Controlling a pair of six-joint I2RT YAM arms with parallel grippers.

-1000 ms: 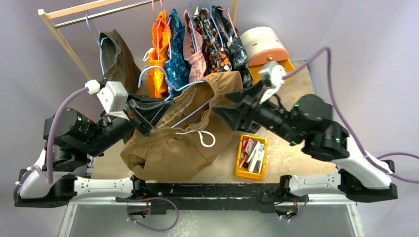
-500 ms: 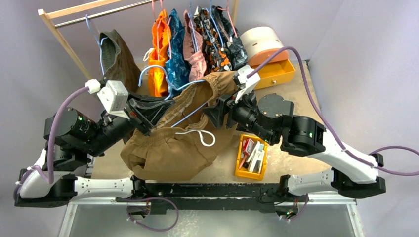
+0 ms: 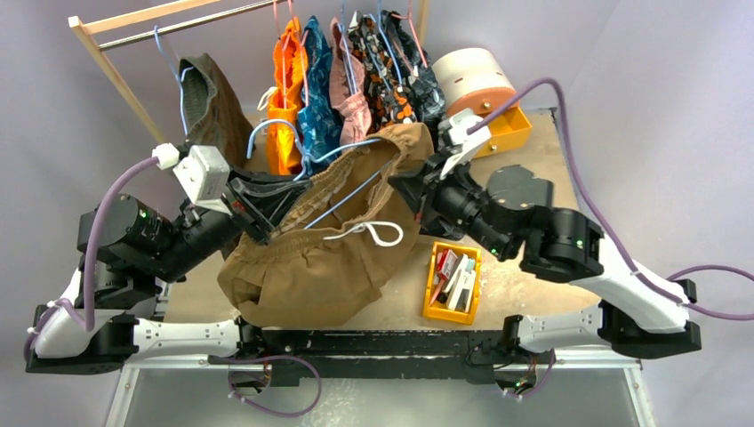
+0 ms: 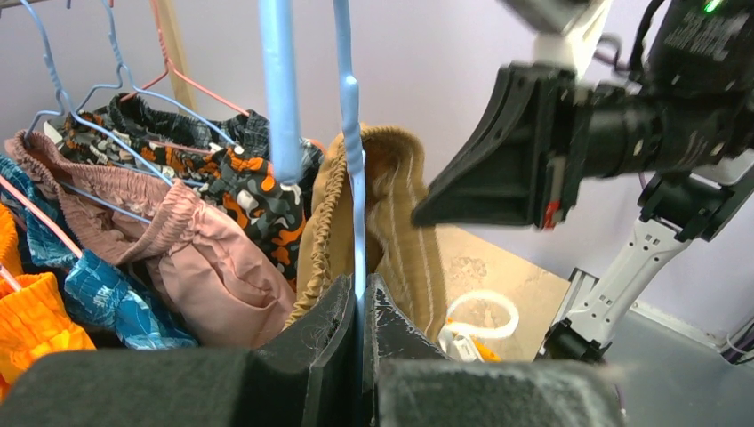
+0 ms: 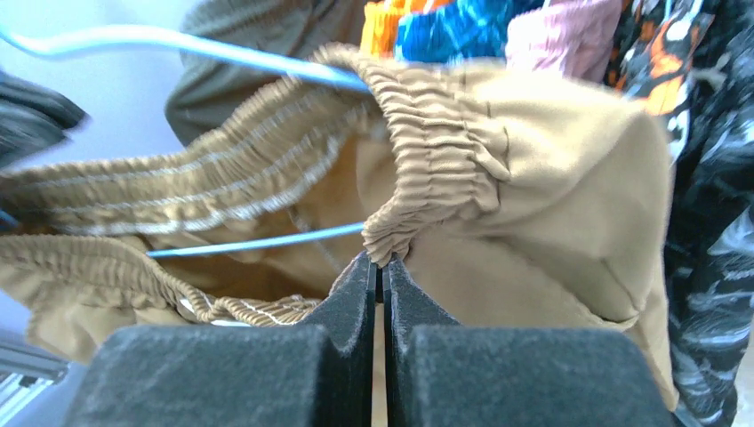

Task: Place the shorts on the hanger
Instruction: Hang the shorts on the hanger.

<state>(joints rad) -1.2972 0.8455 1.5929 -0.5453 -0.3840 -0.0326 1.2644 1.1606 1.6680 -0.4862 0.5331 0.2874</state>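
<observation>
- Clamped shut, the left fingers (image 4: 331,325) grip a thin wire of the light-blue hanger (image 4: 354,178), which rises straight out from between their tips in the wrist view.
- The right fingers (image 5: 356,302) are pressed together too, with the gathered edge of the waistband (image 5: 436,151) nipped right at their tips.
- Between the two sets of fingers hang the tan-brown shorts (image 3: 311,267). The waistband end is held up at the right fingers, while the bulk of the cloth sags below the left fingers and hangs above the tabletop (image 3: 507,285) toward the arm bases.
- From the left fingers the hanger's wires run across toward the right fingers. One slips under the gathered edge just above the right fingertips, and another shows inside the waist opening, on the side toward the left fingers.
- A white drawstring (image 3: 378,233) loops over the front of the shorts, nearer the right fingers than the left.
- Beyond both sets of fingers a clothes rack (image 3: 116,78) carries hung clothes. An olive-green garment (image 3: 209,98) hangs behind the left fingers, then bright orange shorts (image 3: 289,58), then blue, pink and dark patterned pieces close behind the tan waistband.
- Below the right fingers, toward that arm's base, a yellow bin (image 3: 433,289) of cards sits on the tabletop near the shorts. I cannot tell whether they touch.
</observation>
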